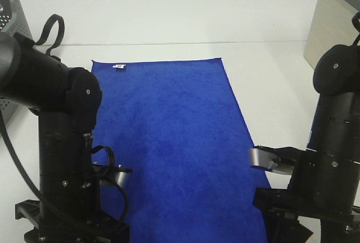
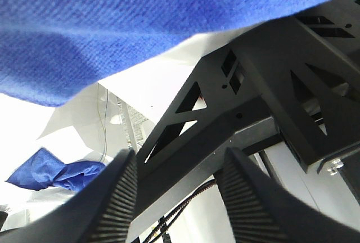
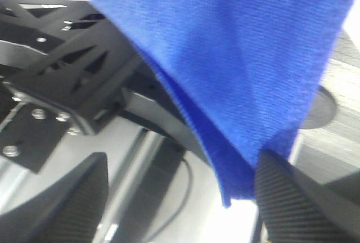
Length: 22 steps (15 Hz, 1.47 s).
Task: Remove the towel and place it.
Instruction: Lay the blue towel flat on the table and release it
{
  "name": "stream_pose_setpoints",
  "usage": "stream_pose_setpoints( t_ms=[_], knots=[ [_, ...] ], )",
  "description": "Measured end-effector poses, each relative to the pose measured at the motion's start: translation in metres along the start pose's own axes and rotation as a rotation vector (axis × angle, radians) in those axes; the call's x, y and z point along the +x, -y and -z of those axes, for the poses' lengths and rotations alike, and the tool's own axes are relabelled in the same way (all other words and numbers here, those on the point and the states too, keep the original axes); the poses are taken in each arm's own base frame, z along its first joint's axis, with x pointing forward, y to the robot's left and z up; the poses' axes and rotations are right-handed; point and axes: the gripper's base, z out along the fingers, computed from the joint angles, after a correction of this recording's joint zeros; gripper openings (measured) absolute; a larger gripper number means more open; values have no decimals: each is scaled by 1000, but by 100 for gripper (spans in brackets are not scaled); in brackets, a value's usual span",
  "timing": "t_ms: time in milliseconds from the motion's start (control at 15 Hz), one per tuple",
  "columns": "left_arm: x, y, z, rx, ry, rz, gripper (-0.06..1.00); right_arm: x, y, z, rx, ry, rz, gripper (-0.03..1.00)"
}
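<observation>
1. Where the white table (image 1: 270, 85) fills the middle of the overhead view, one towel (image 1: 169, 142) lies spread flat. It runs from well above the centre of the frame down to the bottom edge, with one small white tag (image 1: 119, 66) at its upper-left corner.
2. One right gripper (image 3: 185, 198) sits at the towel's lower-right edge. Its two fingers (image 3: 292, 198) stand apart, released. One towel corner hangs between them, close to one finger and not pinched.
3. One left gripper (image 2: 180, 192) sits at the towel's lower-left edge. Its two ribbed pads (image 2: 121, 198) stand apart, released, with nothing between them.
4. One crumpled blue cloth piece (image 2: 50, 172) shows beyond the left pads; I cannot tell whether it belongs to the towel.
5. Two containers stand at the frame's corners: one grey perforated basket (image 1: 11, 7) at upper left and one beige box (image 1: 332, 18) at upper right.
</observation>
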Motion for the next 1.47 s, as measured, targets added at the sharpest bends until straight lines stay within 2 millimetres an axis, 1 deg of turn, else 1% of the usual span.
stream_pose_setpoints(
  t_ms=[200, 533, 800, 933, 1067, 1133, 1200, 1267, 1333, 1400, 1467],
  knots=[
    [0, 0, 0, 0, 0, 2, 46, -2, -8, 0, -92, 21, 31, 72],
    [0, 0, 0, 1, 0, 11, 46, -3, -9, 3, -81, 28, 65, 72],
    [0, 0, 0, 1, 0, 47, 46, -17, -14, 33, 43, 123, 90, 72],
    [4, 2, 6, 3, 23, 53, 46, -25, -22, 53, 79, 193, 114, 72],
    [11, 10, 25, 11, 101, 28, 46, -31, -32, 75, 87, 270, 141, 72],
    [14, 13, 39, 13, 152, 16, 47, -33, -39, 87, 90, 317, 163, 72],
    [14, 14, 55, 10, 211, 19, 50, -35, -45, 103, 89, 371, 184, 72],
    [14, 10, 74, -18, 281, 36, 59, -37, -49, 120, 75, 431, 188, 71],
    [13, 4, 92, -52, 344, 52, 68, -37, -46, 137, 61, 487, 171, 70],
    [10, -1, 109, -75, 401, 62, 73, -37, -42, 154, 48, 541, 154, 69],
    [8, -5, 124, -76, 451, 67, 75, -35, -37, 172, 36, 601, 138, 69]
  ],
)
